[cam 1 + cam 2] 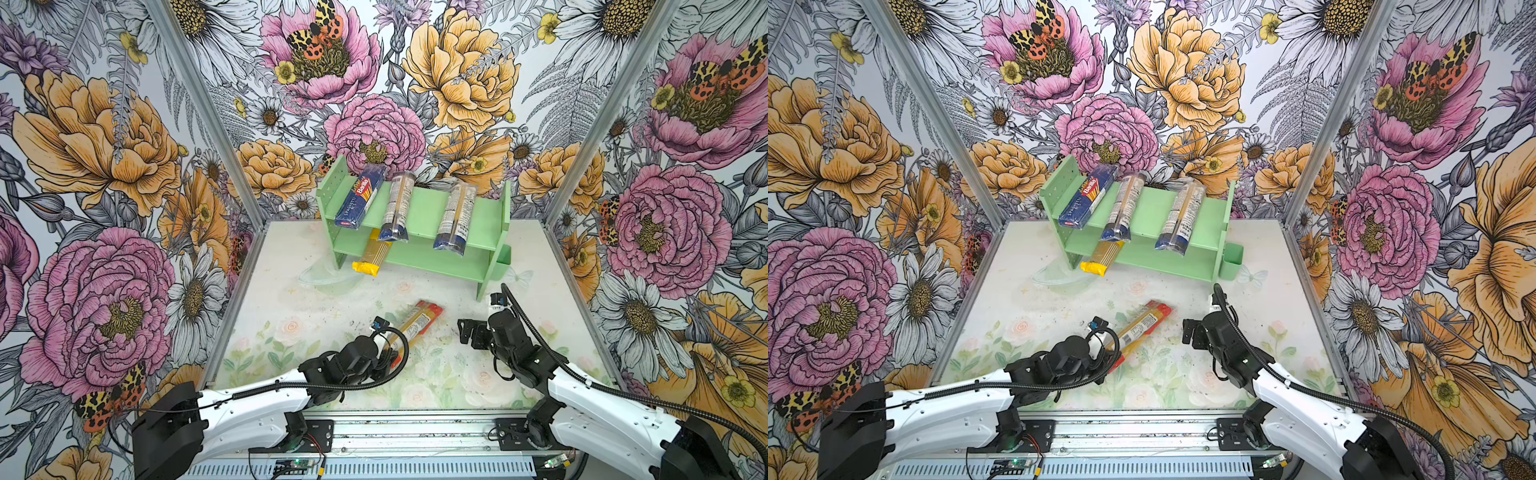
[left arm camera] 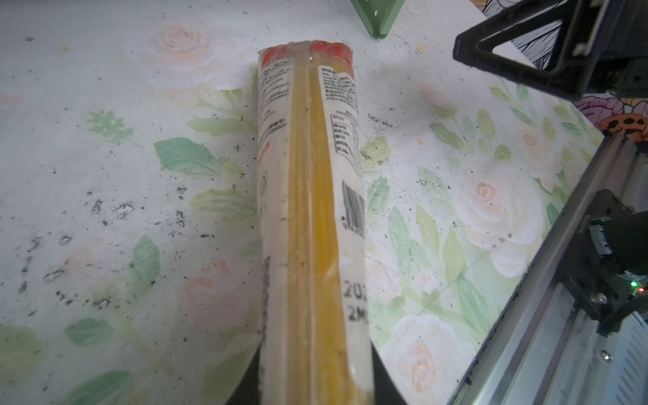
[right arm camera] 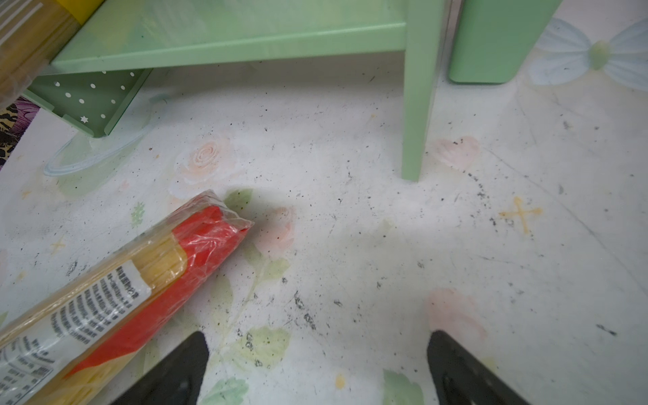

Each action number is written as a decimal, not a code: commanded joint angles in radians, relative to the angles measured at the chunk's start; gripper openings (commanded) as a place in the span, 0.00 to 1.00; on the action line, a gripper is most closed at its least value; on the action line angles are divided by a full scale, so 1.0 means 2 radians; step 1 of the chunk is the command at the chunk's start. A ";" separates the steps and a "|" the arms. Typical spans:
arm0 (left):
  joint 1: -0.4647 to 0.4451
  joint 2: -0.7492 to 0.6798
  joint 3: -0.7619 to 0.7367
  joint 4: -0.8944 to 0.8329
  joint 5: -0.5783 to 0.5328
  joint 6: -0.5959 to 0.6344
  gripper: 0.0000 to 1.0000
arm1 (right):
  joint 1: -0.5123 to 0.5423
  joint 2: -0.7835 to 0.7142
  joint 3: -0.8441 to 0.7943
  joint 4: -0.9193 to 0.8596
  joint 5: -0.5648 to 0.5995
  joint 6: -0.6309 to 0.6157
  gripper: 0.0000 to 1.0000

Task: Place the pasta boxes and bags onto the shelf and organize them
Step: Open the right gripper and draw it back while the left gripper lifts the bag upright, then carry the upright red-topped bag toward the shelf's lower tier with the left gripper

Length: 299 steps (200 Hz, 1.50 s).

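My left hand (image 1: pixel 390 352) is clenched on the lower end of the long clear spaghetti bag with red ends (image 1: pixel 417 323). The bag runs slantwise at lower centre in both top views, over the floral-printed table (image 1: pixel 307 316). Its upper end points toward the mint-green two-tier wooden shelf (image 1: pixel 428 208). My right hand (image 3: pixel 317 366), spread and empty, sits right of that end, apart.

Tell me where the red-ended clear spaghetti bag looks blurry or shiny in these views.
Left wrist view: the red-ended clear spaghetti bag blurs at its near end, sharper toward the red tip. Right wrist view: small glints on the crinkled red tip, label blurred. Both top views: crisp, no obvious glare.
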<state>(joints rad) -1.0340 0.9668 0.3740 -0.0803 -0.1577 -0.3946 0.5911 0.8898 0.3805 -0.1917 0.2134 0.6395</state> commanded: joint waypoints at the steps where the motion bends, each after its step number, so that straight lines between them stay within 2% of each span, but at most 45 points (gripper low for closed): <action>1: 0.000 -0.040 0.029 0.041 -0.036 0.003 0.00 | -0.004 -0.004 0.007 -0.005 0.001 -0.008 0.99; 71: 0.001 -0.105 0.048 -0.005 -0.061 0.006 0.00 | -0.008 0.015 0.022 -0.005 -0.010 -0.011 1.00; 180: 0.000 -0.134 0.100 -0.036 -0.032 0.009 0.00 | -0.009 0.016 0.019 -0.005 -0.009 -0.010 1.00; 235: 0.001 -0.154 0.096 -0.013 -0.075 0.000 0.00 | -0.010 0.015 0.016 -0.004 -0.009 -0.009 1.00; 279: 0.002 -0.139 0.088 0.043 -0.111 -0.003 0.00 | -0.011 0.014 0.015 -0.005 -0.012 -0.009 0.99; 299: 0.008 -0.124 0.090 0.066 -0.108 0.001 0.00 | -0.011 0.012 0.013 -0.005 -0.012 -0.007 0.99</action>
<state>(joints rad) -1.0313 0.7155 0.5076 -0.2260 -0.3096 -0.3954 0.5743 0.9188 0.3912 -0.1993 0.1940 0.6342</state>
